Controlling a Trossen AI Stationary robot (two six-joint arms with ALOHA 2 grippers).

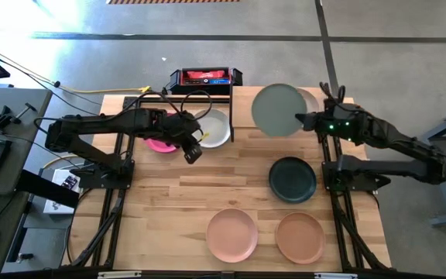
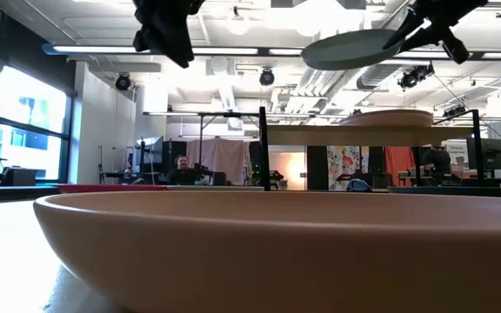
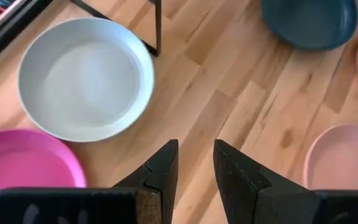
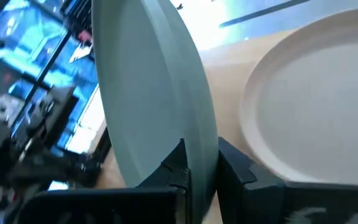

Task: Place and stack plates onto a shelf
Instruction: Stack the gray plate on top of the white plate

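Above the shelf [image 1: 242,108], the right tool [image 4: 199,163] is clamped on the sage green plate's [image 1: 278,109] rim, just beside a beige plate [image 4: 316,106]. Left tool [image 3: 195,163], fingers apart and empty, hovers near the light grey plate [image 3: 86,78].

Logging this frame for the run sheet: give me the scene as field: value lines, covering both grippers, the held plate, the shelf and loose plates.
right gripper: shut on sage green plate by its rim, held above the shelf
on shelf: beige plate, partly under the held plate
left gripper: open, empty, above the table near light grey plate and magenta plate
loose on table: dark teal plate, pink plate, peach plate
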